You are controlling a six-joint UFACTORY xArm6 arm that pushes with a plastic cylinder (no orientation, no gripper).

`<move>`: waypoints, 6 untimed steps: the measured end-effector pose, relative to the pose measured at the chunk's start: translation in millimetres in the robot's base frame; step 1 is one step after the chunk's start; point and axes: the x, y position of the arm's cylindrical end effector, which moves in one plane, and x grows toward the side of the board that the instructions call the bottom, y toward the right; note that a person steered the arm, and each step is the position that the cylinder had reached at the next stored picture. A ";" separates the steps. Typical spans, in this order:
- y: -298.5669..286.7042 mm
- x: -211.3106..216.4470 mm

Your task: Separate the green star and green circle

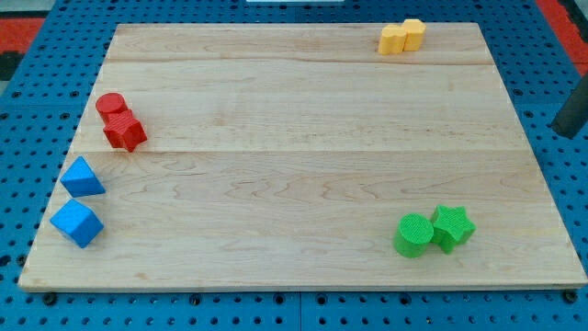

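Observation:
The green circle and the green star sit side by side and touching near the board's bottom right corner, the star on the right. A dark rod shows at the view's right edge, just off the wooden board. My tip is well above and to the right of the green star, far from both green blocks.
A red circle and a red star touch at the left. A blue triangle and a blue cube sit at the bottom left. Two yellow blocks touch at the top right.

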 end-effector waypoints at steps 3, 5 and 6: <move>-33.6 94.5; -183.4 164.5; -243.1 147.8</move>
